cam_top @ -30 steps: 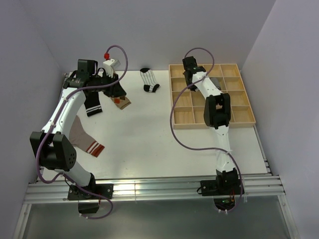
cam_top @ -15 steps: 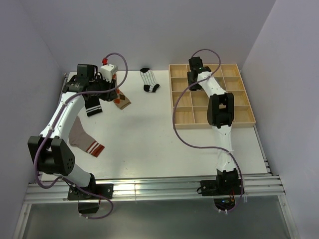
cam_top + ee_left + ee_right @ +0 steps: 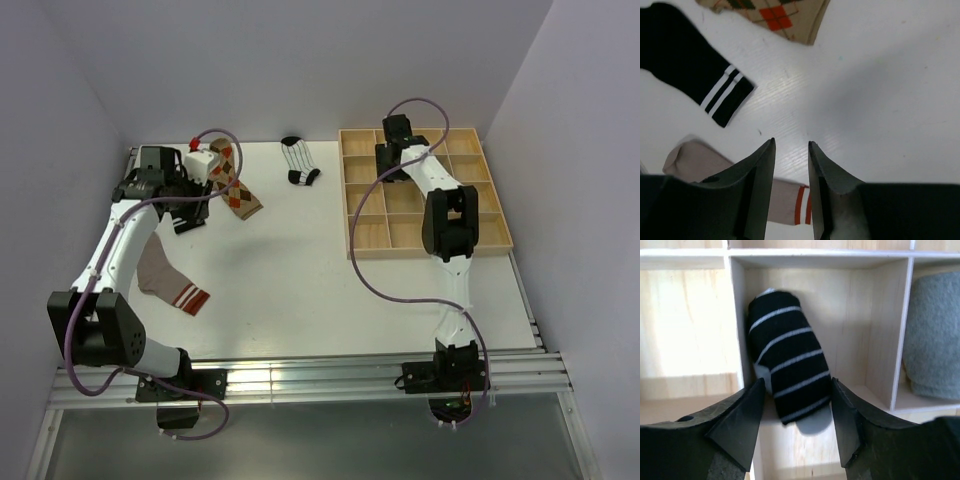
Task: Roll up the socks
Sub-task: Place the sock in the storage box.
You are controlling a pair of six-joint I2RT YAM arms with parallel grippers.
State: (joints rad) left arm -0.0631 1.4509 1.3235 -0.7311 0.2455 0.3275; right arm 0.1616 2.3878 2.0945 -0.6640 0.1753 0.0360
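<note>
In the right wrist view my right gripper (image 3: pixel 797 382) stands open over a tray compartment. A rolled black-and-white striped sock (image 3: pixel 787 365) lies there, its near end between the fingertips, free of both. A grey sock (image 3: pixel 935 340) fills the compartment to its right. My left gripper (image 3: pixel 791 142) is open with nothing in it, hovering over the table at the far left (image 3: pixel 208 170). Below it lie a black sock with white bands (image 3: pixel 690 65), a tan-orange argyle sock (image 3: pixel 775 12) and a taupe sock with red bands (image 3: pixel 785 202). Another striped sock (image 3: pixel 298 160) lies at the back centre.
The wooden grid tray (image 3: pixel 370 232) sits at the back right of the table, with the right arm stretched over it. Purple cables loop above both arms. The left wall stands close to the left arm.
My right gripper has opened wider and let go of the striped roll in the tray. My left gripper has opened and drawn left, away from the argyle sock, which now lies uncovered.
</note>
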